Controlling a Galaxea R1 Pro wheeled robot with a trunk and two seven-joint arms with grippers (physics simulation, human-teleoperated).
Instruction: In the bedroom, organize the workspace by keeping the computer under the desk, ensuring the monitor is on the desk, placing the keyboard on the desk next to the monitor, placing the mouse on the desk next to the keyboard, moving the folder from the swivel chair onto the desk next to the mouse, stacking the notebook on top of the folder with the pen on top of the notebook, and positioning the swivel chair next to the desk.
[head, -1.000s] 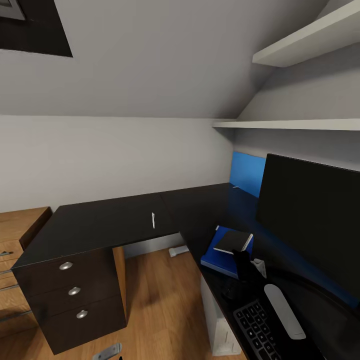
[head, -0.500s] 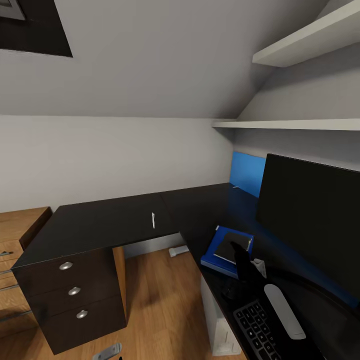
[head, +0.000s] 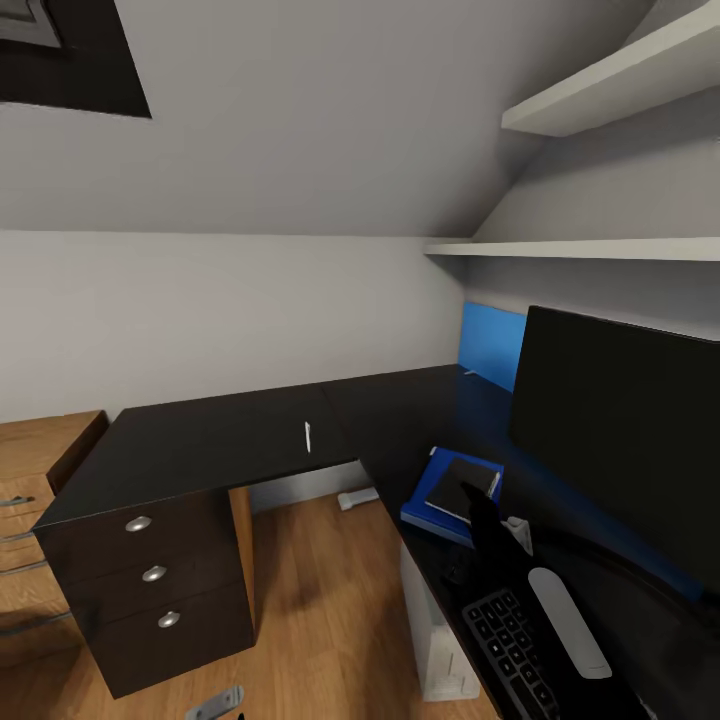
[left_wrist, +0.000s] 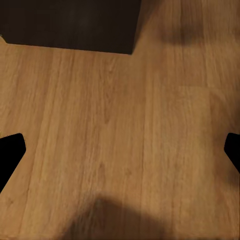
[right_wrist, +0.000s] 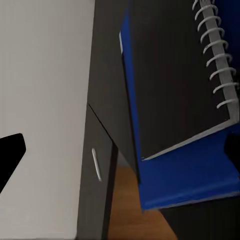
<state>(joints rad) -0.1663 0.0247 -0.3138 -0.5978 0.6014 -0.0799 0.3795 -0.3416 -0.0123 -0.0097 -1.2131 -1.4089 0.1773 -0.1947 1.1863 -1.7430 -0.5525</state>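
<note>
One thin white pen (head: 307, 438) lay near the black desk's (head: 200, 450) front edge, looking light, hard and rolly, best pinched at its middle, while the right gripper (head: 487, 522) hung with fingers spread over the black spiral notebook (head: 459, 483) on the blue folder (head: 425, 502).

1. Keyboard (head: 520, 650), at the desk's (head: 210, 445) near edge: key legends too small and blurred to read.
2. Notebook (head: 460, 487) cover, dark, on the blue folder (head: 425, 515): no title or label legible.
3. Monitor (head: 620, 420) screen: blank, no brand mark readable.
4. Desk drawer fronts (head: 150, 575): plain, no markings.
</note>
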